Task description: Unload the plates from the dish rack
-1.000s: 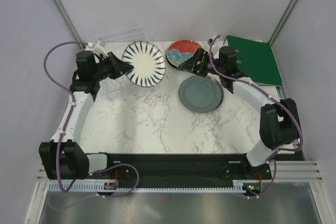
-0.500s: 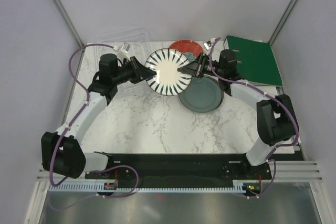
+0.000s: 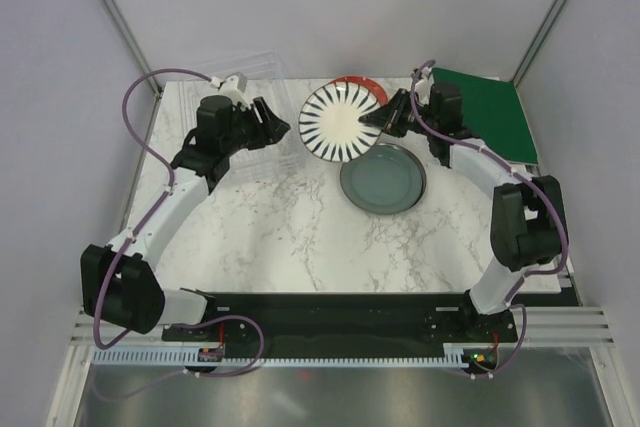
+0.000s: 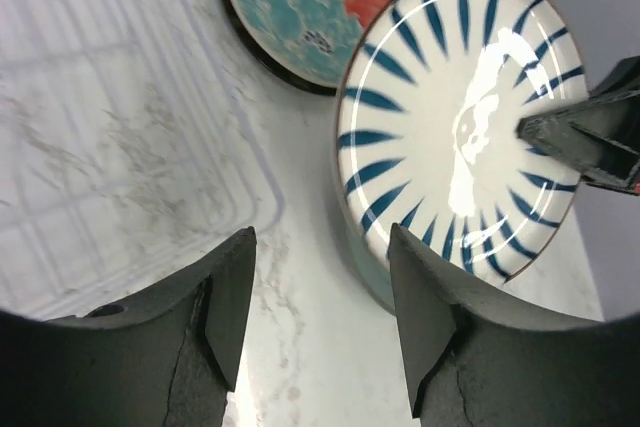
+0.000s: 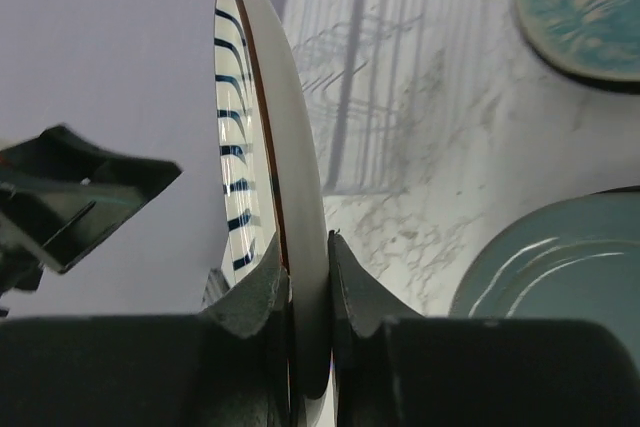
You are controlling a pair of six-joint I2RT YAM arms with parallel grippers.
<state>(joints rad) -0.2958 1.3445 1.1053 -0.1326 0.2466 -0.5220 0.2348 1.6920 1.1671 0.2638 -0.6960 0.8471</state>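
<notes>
while i watch from the overhead feed, the right gripper [image 3: 372, 119] is clamped on the rim of the striped plate [image 3: 340, 124], and the right wrist view confirms it: the plate's edge sits pinched between the two fingers [image 5: 255, 297]. the plate stands tilted on its edge, its white face with dark radial stripes turned toward the left arm. it sits over the marble table [image 3: 290, 217], between the red plate [image 3: 352, 81] behind it and the teal-green plate [image 3: 383, 178] in front of it. i cannot tell whether its lower edge touches anything.

the left gripper [image 3: 280, 127] has its jaws spread fairly wide with nothing between them, and its wrist view shows only bare table in the gap. it hangs just left of the striped plate, apart from it, over the right edge of the dish rack [image 3: 245, 65].

the clear rack lies at the back left corner of the table. the red plate with teal flowers lies flat at the back, partly hidden by the striped one. the teal-green plate lies flat near the right arm. a green binder [image 3: 490, 112] lies at the back right.
</notes>
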